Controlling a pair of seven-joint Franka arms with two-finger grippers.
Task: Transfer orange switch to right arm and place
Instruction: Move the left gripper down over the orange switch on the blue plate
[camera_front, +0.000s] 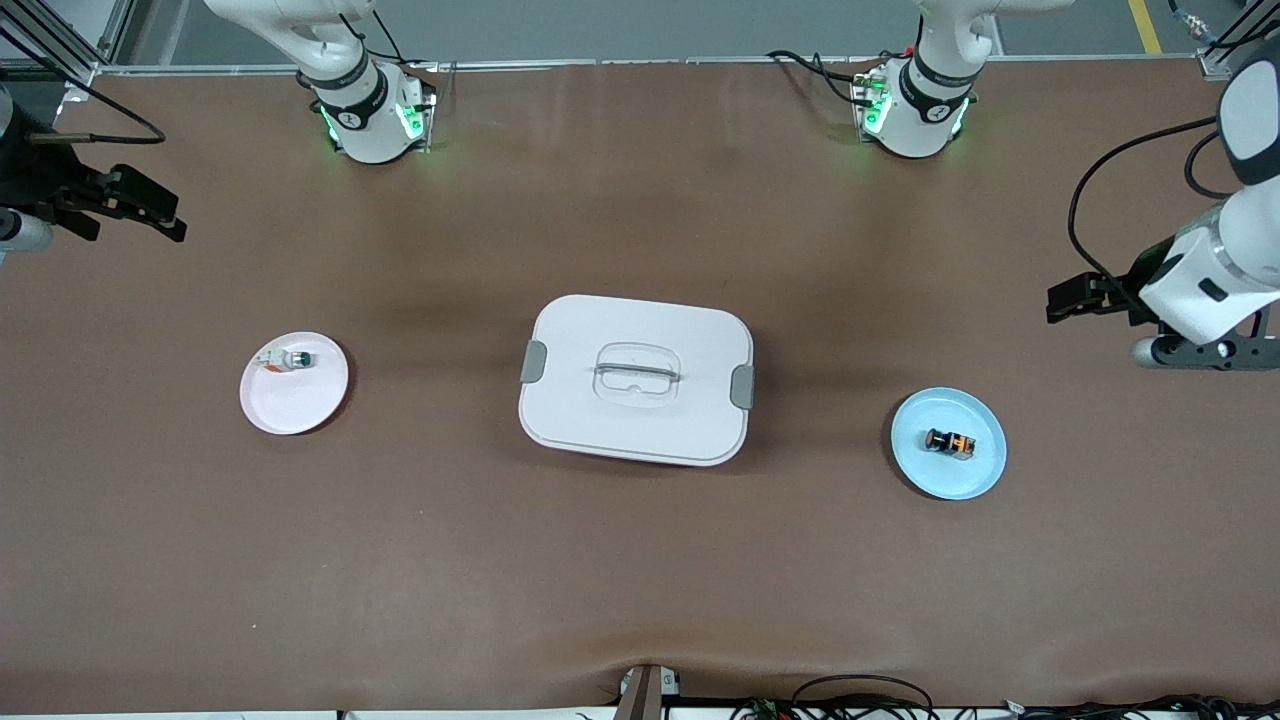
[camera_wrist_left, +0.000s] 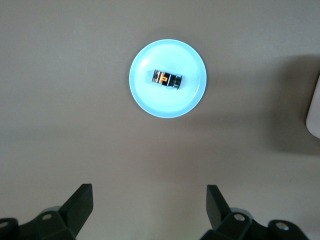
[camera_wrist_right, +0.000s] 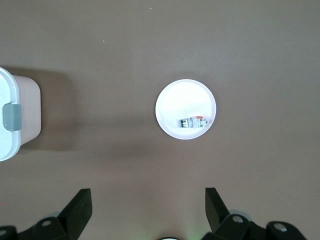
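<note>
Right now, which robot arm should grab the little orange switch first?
Probably the left: its open gripper hangs at the table end where the orange switch lies on the blue plate.

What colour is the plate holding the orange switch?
Light blue plate under the orange switch; it shows best in the left wrist view.

White lidded box (camera_front: 636, 380) mid-table; pink plate (camera_front: 300, 405) holding possibly green-capped switch (camera_front: 297, 360).

Count of items on the table

Two plates: one blue plate (camera_front: 975, 480) at about 4 o'clock from the box, one pink plate (camera_front: 290, 405) at about 9 o'clock. Two switches: one orange switch (camera_front: 949, 442), one white switch (camera_front: 288, 360). One lidded white box (camera_front: 636, 380). Two arms, each with one gripper.
</note>
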